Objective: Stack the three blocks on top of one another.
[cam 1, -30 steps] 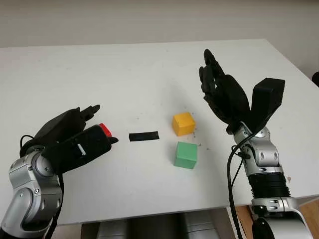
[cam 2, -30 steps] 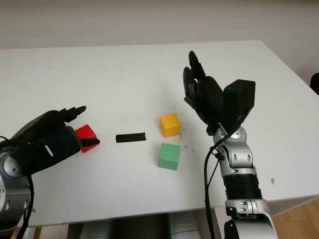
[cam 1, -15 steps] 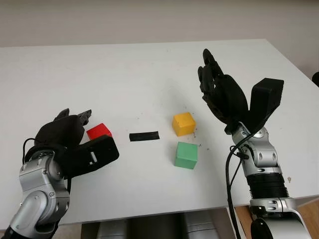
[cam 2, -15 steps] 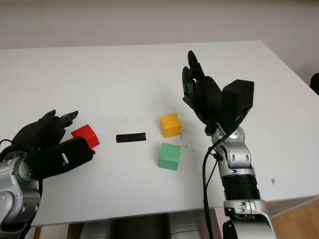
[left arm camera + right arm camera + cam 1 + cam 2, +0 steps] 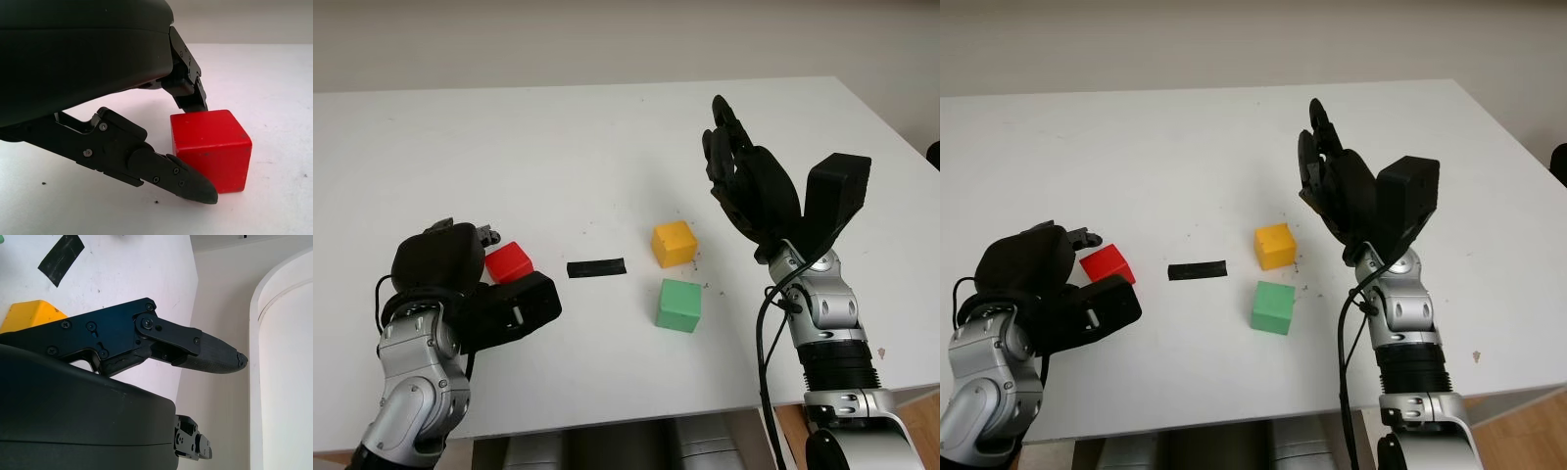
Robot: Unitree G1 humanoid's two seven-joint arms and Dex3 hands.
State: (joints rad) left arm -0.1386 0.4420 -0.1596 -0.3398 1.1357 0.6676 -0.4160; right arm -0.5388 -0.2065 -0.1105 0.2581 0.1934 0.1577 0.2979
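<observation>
Left hand (image 5: 460,279) has pulled back toward the robot and turned since a second ago; red block (image 5: 508,262) now sits exposed just ahead of it instead of half hidden. Fingers (image 5: 168,172) bracket the block on both sides, not yet clamped, block flat on the white table (image 5: 558,147). Step in hand: grasping red. Next move needs the fingers closed square on opposite faces, then a lift. Beyond the left hand: black tape strip (image 5: 596,267), then green block (image 5: 679,305) and yellow block (image 5: 674,243), near each other, unstacked. Right hand (image 5: 744,181) raised just past yellow, open, holding nothing.
</observation>
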